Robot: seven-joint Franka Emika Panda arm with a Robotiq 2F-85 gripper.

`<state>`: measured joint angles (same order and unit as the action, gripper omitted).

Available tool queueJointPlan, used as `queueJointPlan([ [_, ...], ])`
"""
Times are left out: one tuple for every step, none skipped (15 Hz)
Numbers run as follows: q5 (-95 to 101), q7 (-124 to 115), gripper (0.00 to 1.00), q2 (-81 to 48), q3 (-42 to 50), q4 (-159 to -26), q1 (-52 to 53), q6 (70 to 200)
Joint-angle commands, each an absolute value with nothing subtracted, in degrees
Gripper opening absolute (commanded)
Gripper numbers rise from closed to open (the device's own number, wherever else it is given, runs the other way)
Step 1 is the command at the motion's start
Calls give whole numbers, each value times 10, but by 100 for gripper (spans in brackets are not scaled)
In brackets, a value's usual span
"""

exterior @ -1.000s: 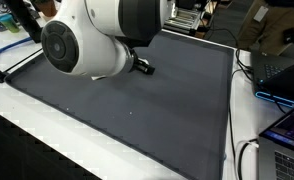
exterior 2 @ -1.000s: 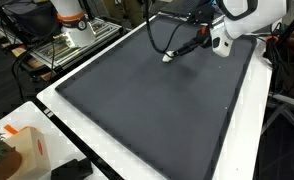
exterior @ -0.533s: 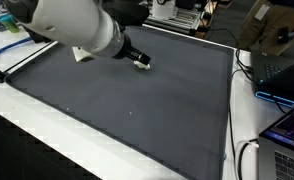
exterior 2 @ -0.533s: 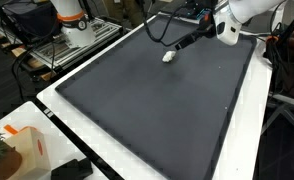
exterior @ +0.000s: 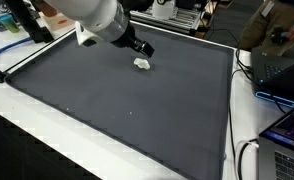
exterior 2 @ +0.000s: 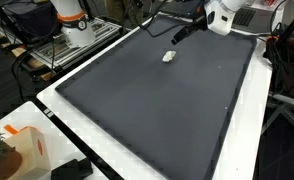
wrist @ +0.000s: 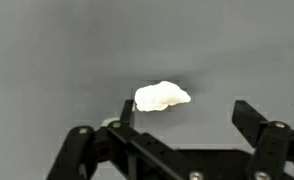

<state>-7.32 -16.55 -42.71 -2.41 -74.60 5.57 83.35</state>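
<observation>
Wrist view: we see the gripper (wrist: pixel 184 112) nearest, its two fingers spread wide and holding nothing. Just beyond them a small white crumpled lump (wrist: pixel 162 97) lies on the dark grey mat (wrist: pixel 47 50). In both exterior views we find the lump (exterior: pixel 142 64) untouched, just beneath the raised gripper, toward the mat's far edge.

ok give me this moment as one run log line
hand: open, empty | nearest: small white lump, lying loose on dark grey mat | contact: none, hand hovers just above the lump
</observation>
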Motion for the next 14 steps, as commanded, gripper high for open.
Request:
queueJointPlan([
  [-132, -157, 100, -341, -29, -882, 43, 932],
  [-139, -161, 100, -324, -26, -909, 46, 960],
  [-145, -160, 100, -308, -25, -935, 46, 986],
  [-143, -147, 100, -291, -24, -962, 47, 1017],
  [-127, -163, 100, -348, -22, -874, 53, 960],
  [-128, -161, 100, -333, -23, -898, 52, 981],
  [-128, -160, 100, -322, -23, -915, 52, 991],
  [-128, -159, 100, -314, -23, -925, 52, 996],
  [-129, -158, 100, -309, -23, -931, 52, 998],
  [-129, -158, 100, -308, -23, -933, 52, 998],
  [-129, -158, 100, -307, -23, -934, 52, 998],
  [-129, -157, 100, -307, -23, -934, 52, 998],
  [-129, -157, 100, -307, -23, -934, 52, 998],
  [-122, -147, 100, -300, -23, -947, 54, 1017],
])
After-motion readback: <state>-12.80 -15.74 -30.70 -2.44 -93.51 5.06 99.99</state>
